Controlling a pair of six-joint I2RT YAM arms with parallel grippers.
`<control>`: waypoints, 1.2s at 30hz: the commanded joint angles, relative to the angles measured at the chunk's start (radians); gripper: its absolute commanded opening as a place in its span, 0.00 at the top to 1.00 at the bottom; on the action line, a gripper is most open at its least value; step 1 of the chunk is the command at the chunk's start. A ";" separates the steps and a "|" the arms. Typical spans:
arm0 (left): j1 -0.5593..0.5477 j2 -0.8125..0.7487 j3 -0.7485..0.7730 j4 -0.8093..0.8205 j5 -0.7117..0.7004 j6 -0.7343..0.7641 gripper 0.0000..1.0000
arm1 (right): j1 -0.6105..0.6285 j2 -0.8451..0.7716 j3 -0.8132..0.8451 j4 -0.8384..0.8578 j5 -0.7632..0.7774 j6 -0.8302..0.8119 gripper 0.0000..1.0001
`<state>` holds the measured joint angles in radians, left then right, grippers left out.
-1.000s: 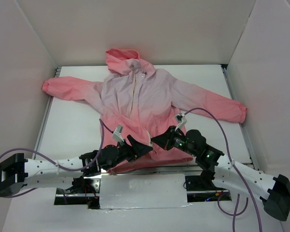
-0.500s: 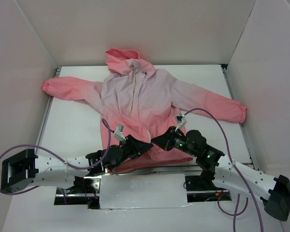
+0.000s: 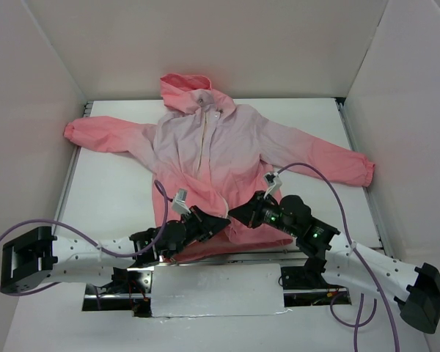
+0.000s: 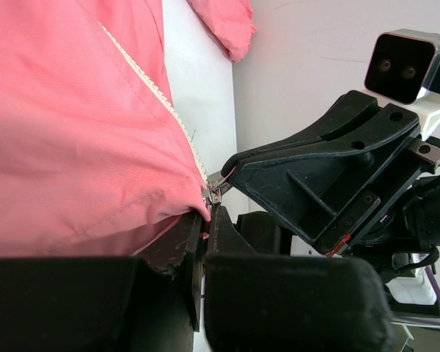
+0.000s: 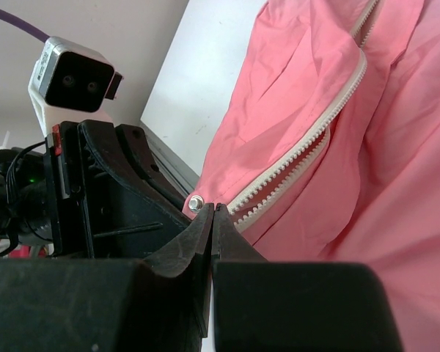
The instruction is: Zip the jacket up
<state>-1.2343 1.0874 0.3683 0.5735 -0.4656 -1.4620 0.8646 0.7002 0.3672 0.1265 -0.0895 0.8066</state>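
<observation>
The jacket lies flat, hood at the far end, coral hem nearest the arms, its cream zipper running down the front. Both grippers meet at the hem's middle. My left gripper is shut on the hem edge just below a small metal zipper slider. Facing it tip to tip, my right gripper is shut on the slider's pull tab at the bottom of the zipper teeth, beside a silver snap. In the wrist views the left gripper and right gripper show jaws pressed together.
White walls box in the table on three sides. The sleeves reach left and right. Purple cables loop above each arm. A metal strip runs along the near table edge between the arm bases.
My left gripper went from open to shut on the hem. The right gripper stayed shut in place.
</observation>
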 commanded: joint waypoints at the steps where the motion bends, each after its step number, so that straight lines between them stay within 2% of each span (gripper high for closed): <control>1: -0.005 -0.032 0.024 -0.029 -0.010 0.023 1.00 | 0.010 0.019 0.062 0.035 -0.007 -0.021 1.00; 6: -0.004 -0.084 0.041 -0.141 -0.005 0.032 1.00 | -0.002 0.071 0.078 0.039 -0.003 -0.064 1.00; 13: -0.019 -0.191 0.009 -0.274 0.031 0.000 1.00 | -0.111 0.209 0.119 0.114 -0.114 -0.124 1.00; 23: -0.067 -0.372 -0.026 -0.434 -0.021 -0.014 1.00 | -0.130 0.378 0.193 0.144 -0.147 -0.176 1.00; 32: -0.106 -0.432 0.144 -0.702 -0.016 0.068 1.00 | -0.233 0.686 0.363 0.139 -0.211 -0.213 1.00; 36: -0.120 -0.481 0.149 -0.721 -0.015 0.078 1.00 | -0.277 0.815 0.498 0.117 -0.257 -0.211 1.00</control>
<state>-1.3201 0.6567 0.4664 -0.1310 -0.5423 -1.4117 0.6460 1.4502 0.7658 0.2134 -0.4145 0.6464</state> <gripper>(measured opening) 0.109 0.005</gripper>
